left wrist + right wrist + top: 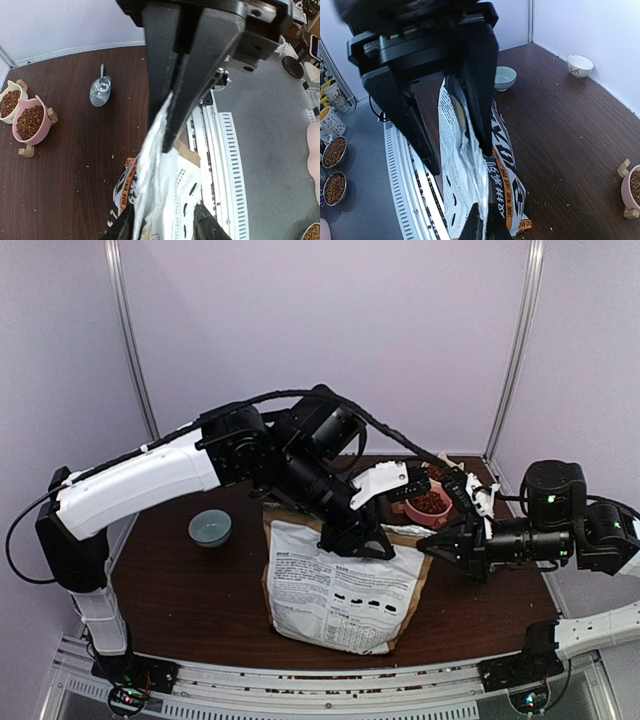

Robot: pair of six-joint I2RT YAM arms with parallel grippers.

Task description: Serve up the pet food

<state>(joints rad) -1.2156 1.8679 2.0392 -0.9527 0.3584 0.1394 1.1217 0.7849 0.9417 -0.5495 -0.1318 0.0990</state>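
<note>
**Right gripper clamps the bag (335, 590) top**

It is squeezed tight on the foil rim. The left gripper straddles that rim, jaws apart. Chinese characters cross the bag's orange stripe; the back print is unreadable. Pet food (30, 122) fills a pink bowl (44, 111) behind the bag. Open tabletop (190, 590) spreads left.

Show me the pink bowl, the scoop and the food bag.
pink bowl (45, 120): left wrist view, its right rim.
scoop (100, 92): left wrist view, its cup.
food bag (340, 595): top view, its printed face.
</note>
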